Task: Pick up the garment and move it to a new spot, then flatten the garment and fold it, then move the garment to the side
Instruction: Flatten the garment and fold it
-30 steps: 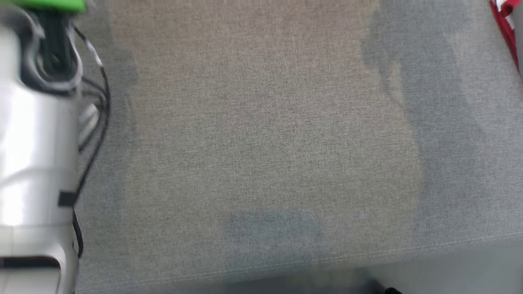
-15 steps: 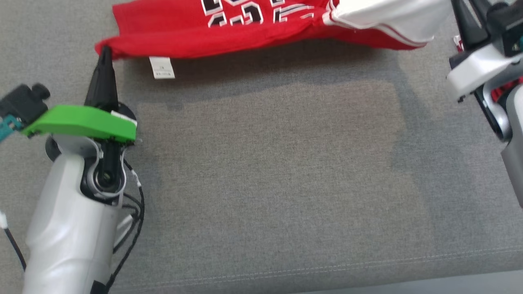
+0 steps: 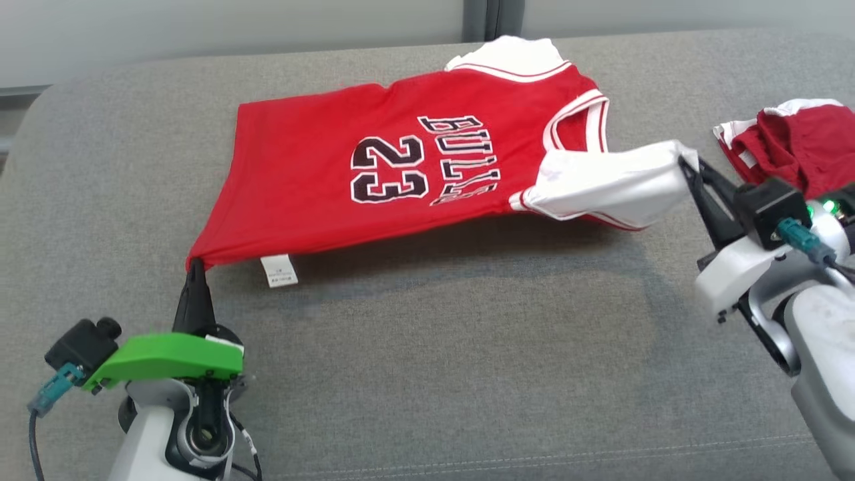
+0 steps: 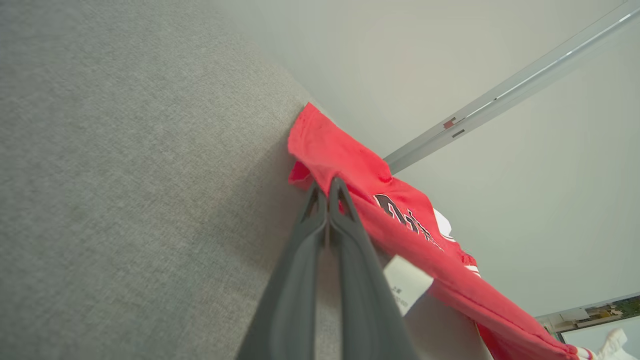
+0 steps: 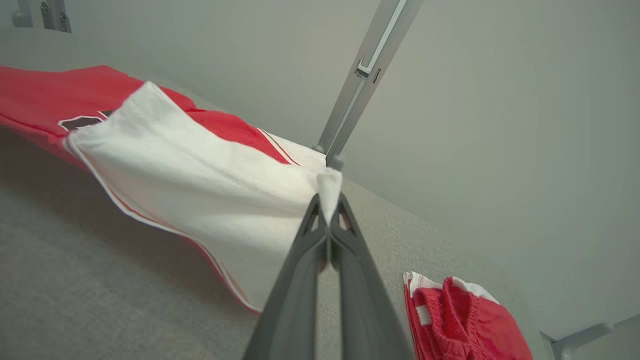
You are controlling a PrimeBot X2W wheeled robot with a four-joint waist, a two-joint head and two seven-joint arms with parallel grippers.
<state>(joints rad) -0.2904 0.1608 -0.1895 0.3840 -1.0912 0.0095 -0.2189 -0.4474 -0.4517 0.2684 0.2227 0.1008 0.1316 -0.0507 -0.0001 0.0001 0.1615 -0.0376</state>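
Head view raised; jersey (image 3: 374,180) now fully visible.

jersey (image 3: 300,180): 1 | second red garment (image 3: 801,137): 1 | white tag (image 3: 278,271): 1 | claws: 2, left claw (image 3: 195,262), right claw (image 3: 683,161)

left gripper (image 3: 196,267): long dark fingers (image 3: 194,300), green bracket (image 3: 167,357), black camera block (image 3: 80,341), teal plug (image 3: 50,394). right gripper (image 3: 682,162): white bracket (image 3: 731,274), second teal plug (image 3: 798,235). pale forearms (image 3: 150,441), black cables (image 3: 31,434).
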